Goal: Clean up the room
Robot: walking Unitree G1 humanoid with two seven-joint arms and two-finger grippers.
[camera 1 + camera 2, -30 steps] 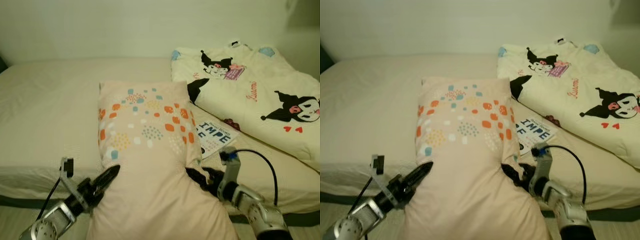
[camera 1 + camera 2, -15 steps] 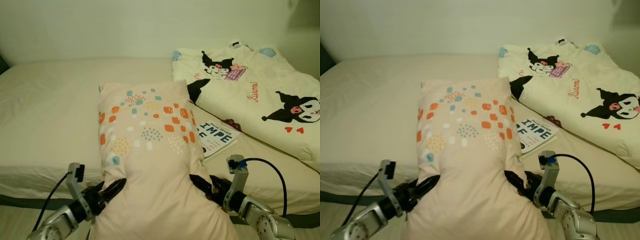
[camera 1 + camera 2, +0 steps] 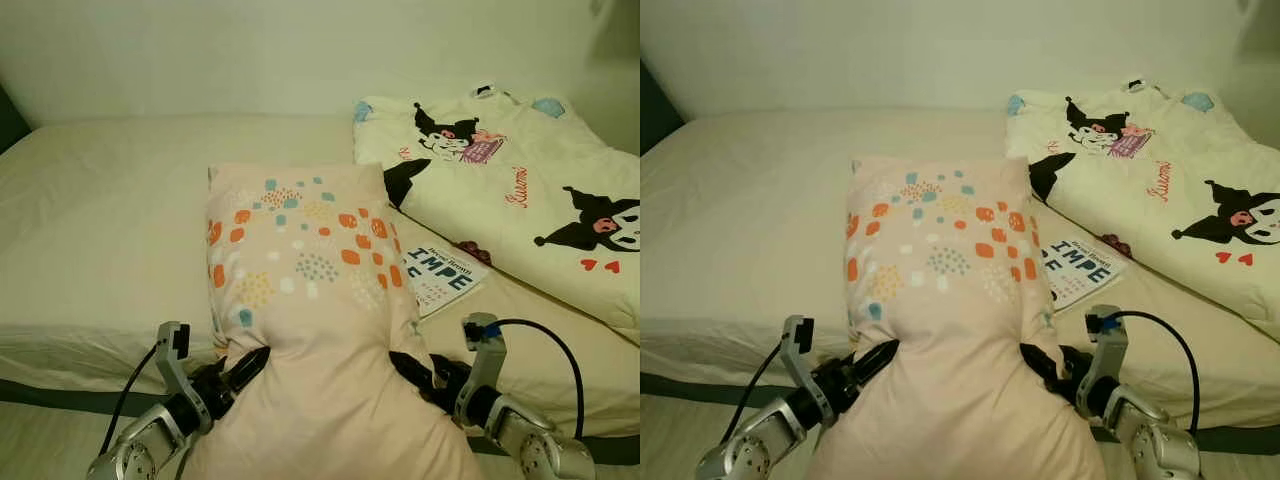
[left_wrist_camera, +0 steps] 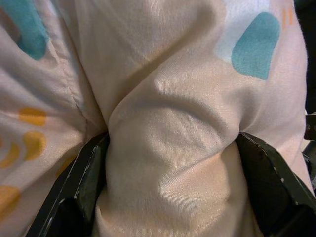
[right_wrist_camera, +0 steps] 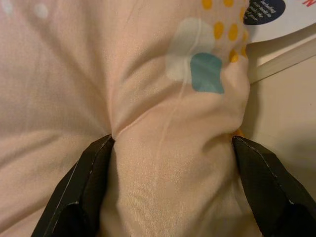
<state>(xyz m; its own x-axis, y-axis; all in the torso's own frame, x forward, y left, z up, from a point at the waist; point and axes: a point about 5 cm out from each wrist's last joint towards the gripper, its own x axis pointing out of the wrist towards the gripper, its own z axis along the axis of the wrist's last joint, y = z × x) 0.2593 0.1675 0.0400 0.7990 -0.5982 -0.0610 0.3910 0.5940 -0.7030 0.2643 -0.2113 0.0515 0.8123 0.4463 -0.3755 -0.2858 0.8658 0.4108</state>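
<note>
L gripper (image 3: 238,372) clamped on pillow (image 3: 310,330) side, pillow betw both claws, top half lying on bed (image 3: 90,230). R gripper (image 3: 415,372) pinching opp side. Book (image 3: 438,277) & blanket (image 3: 520,190) beyond R claw, untouched. Tidy-up barely begun: pillow gripped, not yet placed

1 pillow (image 3: 300,300), 1 book (image 3: 440,278), 1 blanket (image 3: 520,190), 1 bed (image 3: 100,230), 2 claws.

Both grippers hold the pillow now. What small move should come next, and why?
Probably lift it slightly: the left gripper and right gripper each pinch a side of the pillow, whose far end lies on the bed beside the book.
</note>
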